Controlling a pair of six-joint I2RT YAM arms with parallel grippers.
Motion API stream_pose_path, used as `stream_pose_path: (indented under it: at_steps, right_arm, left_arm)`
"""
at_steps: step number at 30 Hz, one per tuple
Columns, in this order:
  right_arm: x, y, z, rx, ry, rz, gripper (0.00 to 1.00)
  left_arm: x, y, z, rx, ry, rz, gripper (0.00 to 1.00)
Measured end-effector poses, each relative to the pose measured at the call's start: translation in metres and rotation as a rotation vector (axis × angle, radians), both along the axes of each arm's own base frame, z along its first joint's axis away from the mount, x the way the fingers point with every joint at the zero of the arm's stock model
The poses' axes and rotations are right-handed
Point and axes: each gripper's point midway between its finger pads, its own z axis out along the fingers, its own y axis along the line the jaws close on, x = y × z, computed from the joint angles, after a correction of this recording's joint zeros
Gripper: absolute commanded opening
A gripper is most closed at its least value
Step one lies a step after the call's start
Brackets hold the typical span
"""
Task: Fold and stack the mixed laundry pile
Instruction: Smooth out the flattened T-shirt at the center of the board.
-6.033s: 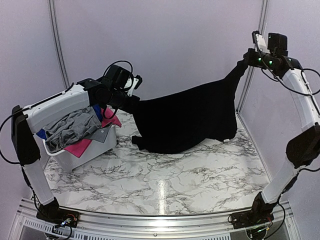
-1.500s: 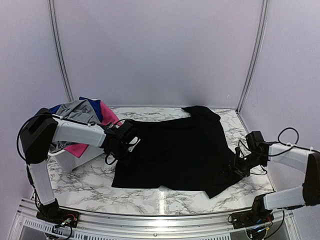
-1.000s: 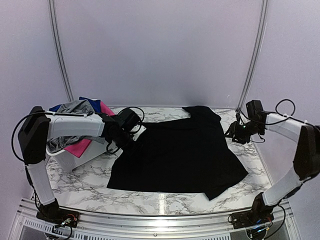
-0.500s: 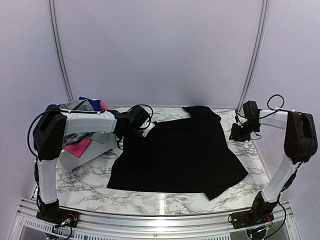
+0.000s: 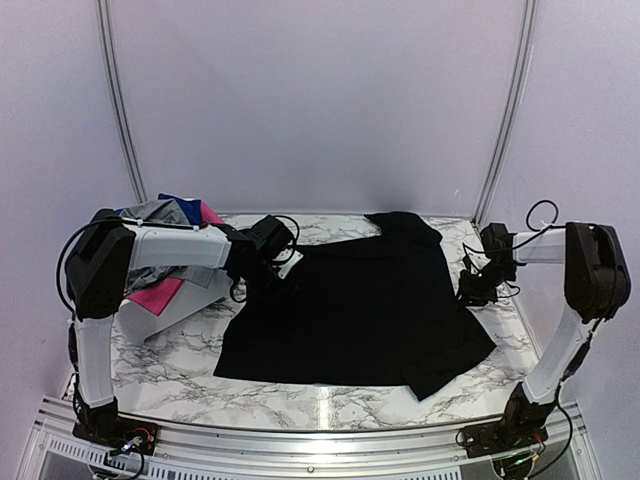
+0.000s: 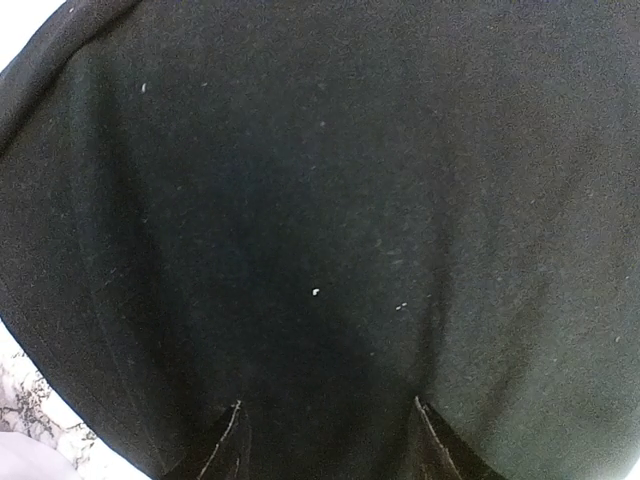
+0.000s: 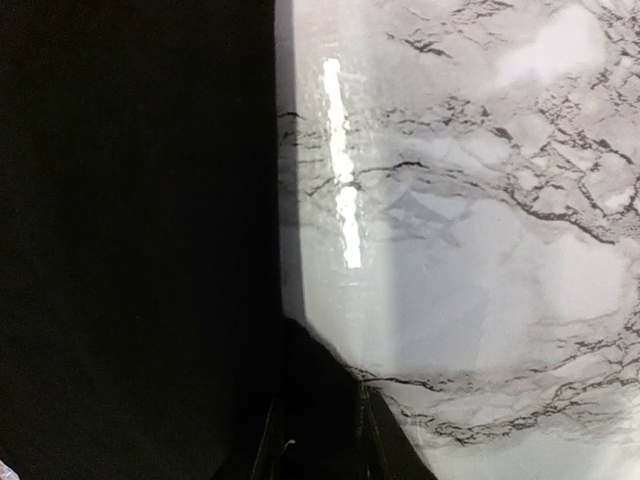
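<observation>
Black garment (image 5: 360, 310): matte, lint-flecked cloth, spread flat on the glossy marble-veined bench (image 5: 170, 350). Right claw (image 7: 318, 425) part open at its edge. Left claw (image 6: 328, 445) on the cloth; grip cannot tell, dark on dark.

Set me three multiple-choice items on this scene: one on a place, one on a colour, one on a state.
1. Where does the white basket stand on the table? A left side; B right side; C centre.
2. What colour is the garment in mid-table? A grey; B black; C pink.
3. That garment: A lies spread flat; B hangs in the air; C is folded small.
Key: A, the basket sits at the left edge; B, the cloth is black throughout; A, it lies opened out on the marble.
</observation>
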Motion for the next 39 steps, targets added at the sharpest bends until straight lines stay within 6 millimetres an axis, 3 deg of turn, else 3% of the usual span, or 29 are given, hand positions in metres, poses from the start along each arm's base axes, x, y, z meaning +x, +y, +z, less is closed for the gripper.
stream_pose_path:
  at_steps: [4,9,14,19,23,28,34,39]
  right_arm:
    - [0.006,0.000,-0.003,-0.001,0.003,0.007,0.22]
    - [0.012,-0.003,-0.006,-0.028,0.002,0.014,0.00]
    - [0.009,-0.006,-0.006,-0.046,-0.001,-0.007,0.00]
    - [-0.022,-0.019,-0.004,-0.056,0.020,-0.107,0.00]
    - [-0.060,-0.051,0.004,-0.068,0.046,-0.284,0.00]
    - [-0.082,-0.070,0.020,-0.045,0.013,-0.434,0.00]
    - [-0.071,-0.042,0.008,0.105,0.031,-0.321,0.37]
    - [-0.046,-0.036,0.012,0.143,-0.002,-0.209,0.37]
  left_arm:
    - [0.001,0.006,-0.004,0.014,0.004,0.012,0.56]
    - [0.000,0.020,-0.015,0.045,0.018,0.049,0.54]
    - [-0.003,0.039,-0.031,0.088,0.040,0.088,0.46]
    - [-0.001,0.044,-0.032,0.077,0.019,0.120,0.38]
    - [-0.003,0.050,-0.034,0.070,0.005,0.139,0.35]
    - [-0.005,0.055,-0.035,0.063,-0.009,0.158,0.34]
    - [-0.004,0.055,-0.034,0.059,-0.013,0.160,0.35]
    - [-0.004,0.055,-0.034,0.059,-0.013,0.160,0.36]
